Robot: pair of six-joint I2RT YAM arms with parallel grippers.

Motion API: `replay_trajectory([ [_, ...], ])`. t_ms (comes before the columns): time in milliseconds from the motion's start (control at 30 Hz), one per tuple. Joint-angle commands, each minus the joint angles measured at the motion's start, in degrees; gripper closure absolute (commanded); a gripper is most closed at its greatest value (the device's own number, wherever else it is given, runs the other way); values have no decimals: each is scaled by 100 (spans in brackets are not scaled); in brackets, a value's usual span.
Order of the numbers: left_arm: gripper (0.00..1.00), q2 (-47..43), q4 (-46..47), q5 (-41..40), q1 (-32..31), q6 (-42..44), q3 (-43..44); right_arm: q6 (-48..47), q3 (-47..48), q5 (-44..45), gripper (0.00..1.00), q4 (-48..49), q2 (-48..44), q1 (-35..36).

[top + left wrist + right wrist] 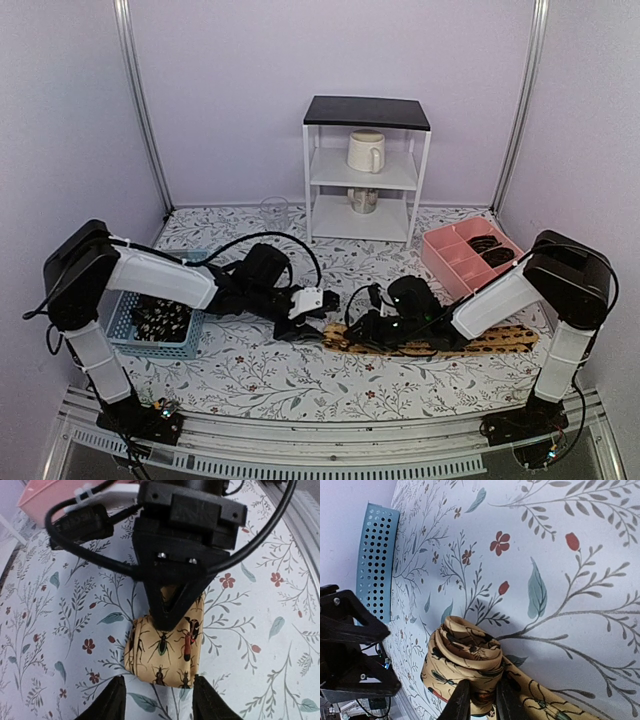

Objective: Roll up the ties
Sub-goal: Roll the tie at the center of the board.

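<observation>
A tan-orange tie (470, 342) printed with insects lies across the table's front, and its left end is wound into a roll (465, 655). My right gripper (482, 700) is part open around the roll's layers from the near side. In the left wrist view the roll (165, 650) sits just ahead of my left gripper (160, 700), which is open, one fingertip (110, 700) by each near corner. From above, the left gripper (310, 325) and right gripper (352, 330) meet at the roll. Dark ties (160, 318) lie in the basket.
A blue mesh basket (150, 350) stands at the left by the left arm. At the right is a pink divided tray (445, 245) holding dark rolls (490, 245). At the back stand a white shelf (365, 170) with a mug and a clear glass (274, 212).
</observation>
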Motion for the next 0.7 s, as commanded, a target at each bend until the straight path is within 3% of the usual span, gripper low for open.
replay_trajectory([
  [0, 57, -707, 455, -464, 152, -1361, -453, -128, 206, -163, 81, 71, 265, -37],
  [200, 77, -1283, 700, -985, 516, -3592, -557, -215, 487, -452, 81, 80, 554, -33],
  [333, 98, -1472, 1022, -1432, 470, -4542, -884, -179, 631, -647, 81, 104, 724, -4],
  [467, 100, -1647, 1688, -1746, 222, -5322, -1389, -47, 646, -834, 81, 75, 674, 22],
  [667, 100, -1534, 2199, -1911, -351, -5608, -1579, 380, 665, -1043, 80, -7, 586, 18],
])
